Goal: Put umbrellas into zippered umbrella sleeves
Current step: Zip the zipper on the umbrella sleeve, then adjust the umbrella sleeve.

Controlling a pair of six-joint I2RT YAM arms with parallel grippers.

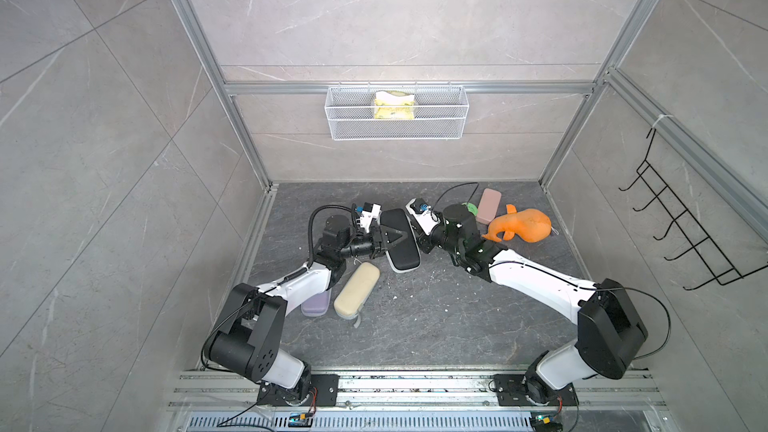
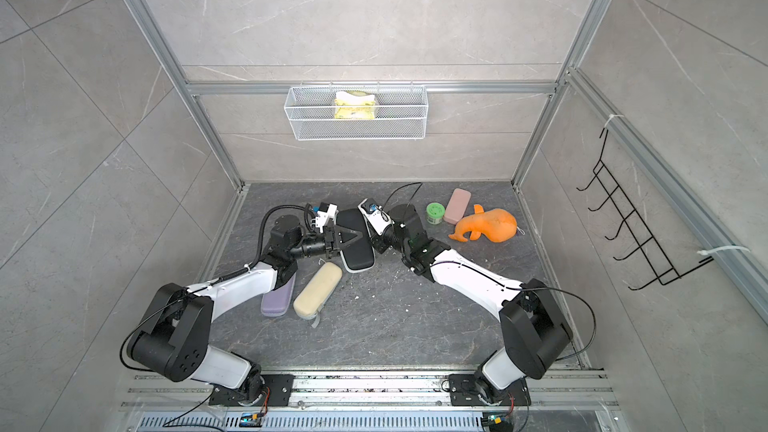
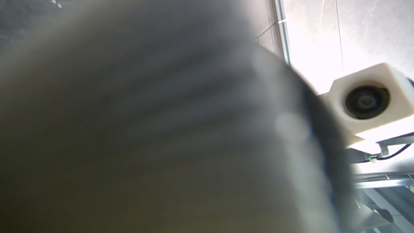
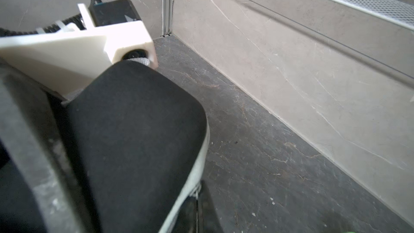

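The black sleeve (image 1: 402,248) (image 2: 356,252) is held up above the floor, its shell closed with a grey zipper band around the rim. My left gripper (image 1: 393,238) (image 2: 348,238) reaches in from the left and is shut on it, upper finger lying across the top. The sleeve (image 3: 156,108) fills the left wrist view as a dark blur. My right gripper (image 4: 197,200) (image 1: 417,238) is shut on a small pale zipper pull at the sleeve's (image 4: 134,142) right rim. The cream sleeve (image 1: 357,289) and lilac sleeve (image 1: 316,306) lie closed in front, the lilac one partly under my left arm. The umbrellas are out of view.
An orange plush toy (image 1: 519,226), a flat pink case (image 1: 488,205) and a small green tub (image 2: 435,214) sit at the back right. A white wire basket (image 1: 397,126) hangs on the back wall. A black hook rack (image 1: 685,234) is on the right wall.
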